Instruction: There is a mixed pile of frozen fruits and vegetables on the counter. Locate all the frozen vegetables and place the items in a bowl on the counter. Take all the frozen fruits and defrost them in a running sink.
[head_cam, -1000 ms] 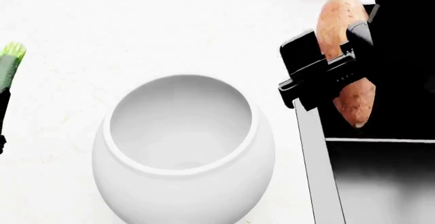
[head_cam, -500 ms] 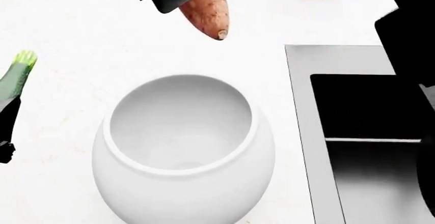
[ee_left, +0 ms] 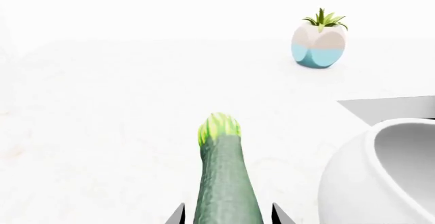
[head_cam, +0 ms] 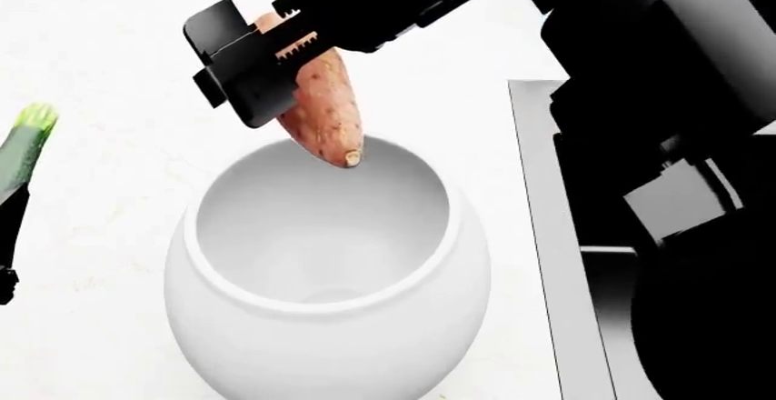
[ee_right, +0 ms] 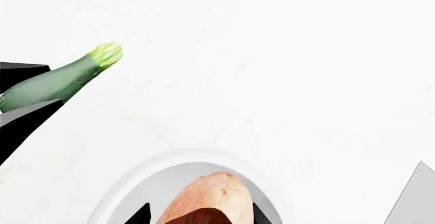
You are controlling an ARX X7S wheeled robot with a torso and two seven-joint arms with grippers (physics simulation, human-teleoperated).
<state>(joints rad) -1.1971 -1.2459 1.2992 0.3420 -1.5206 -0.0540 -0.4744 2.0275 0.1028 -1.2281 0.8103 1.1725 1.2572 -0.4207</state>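
A brown sweet potato [head_cam: 322, 109] hangs tip-down over the far rim of the white bowl [head_cam: 243, 327], and my right gripper [head_cam: 273, 77] is shut on it. The right wrist view shows the sweet potato [ee_right: 207, 198] between the fingers of that gripper [ee_right: 199, 215], with the bowl's rim [ee_right: 136, 175] below it. My left gripper [ee_left: 228, 215] is shut on a green zucchini [ee_left: 224, 183], held above the counter to the left of the bowl [ee_left: 360, 183]. The zucchini [head_cam: 24, 145] shows at the head view's left edge. No frozen fruits are in view.
The steel sink [head_cam: 540, 236] lies right of the bowl, its basin mostly hidden behind my right arm. A white-and-blue planter [ee_left: 319, 43] with a small plant stands on the counter beyond the sink's corner [ee_left: 387, 107].
My right arm carried the sweet potato from above the sink leftward past the bowl's far side, then brought it down over the bowl's far rim. The zucchini has barely moved.
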